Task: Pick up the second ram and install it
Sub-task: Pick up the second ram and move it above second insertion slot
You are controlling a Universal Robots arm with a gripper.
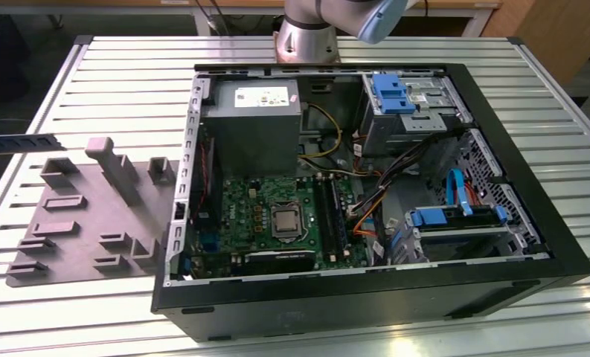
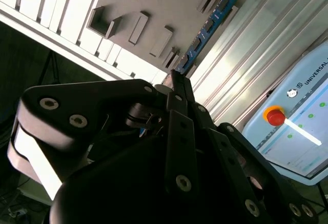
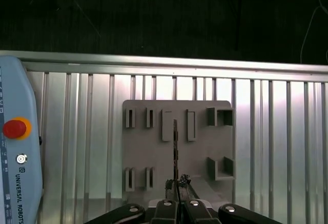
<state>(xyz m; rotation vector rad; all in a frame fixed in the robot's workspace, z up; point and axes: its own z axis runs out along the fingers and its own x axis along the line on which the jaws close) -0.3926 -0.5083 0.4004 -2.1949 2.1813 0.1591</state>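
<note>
The second ram (image 2: 210, 24) is a dark blue-green stick with black chips. My gripper (image 2: 177, 78) is shut on one end of it, and the rest juts out past the fingertips. In the first wrist view the ram (image 3: 175, 147) shows edge-on as a thin dark line rising from the gripper (image 3: 177, 183), over the grey fixture plate (image 3: 154, 157). In the exterior view the ram (image 1: 21, 141) pokes in level from the exterior view's left edge, above the table and just left of the fixture plate (image 1: 86, 223). The motherboard's long black slots (image 1: 332, 216) lie inside the open computer case.
The open black case (image 1: 374, 297) takes up the middle and right of the slatted metal table (image 1: 126, 67), with a grey power-supply box (image 1: 250, 111), cables and blue drive brackets (image 1: 389, 93) inside. Upright holders stand on the fixture plate. A teach pendant with a red button (image 3: 14, 128) lies nearby.
</note>
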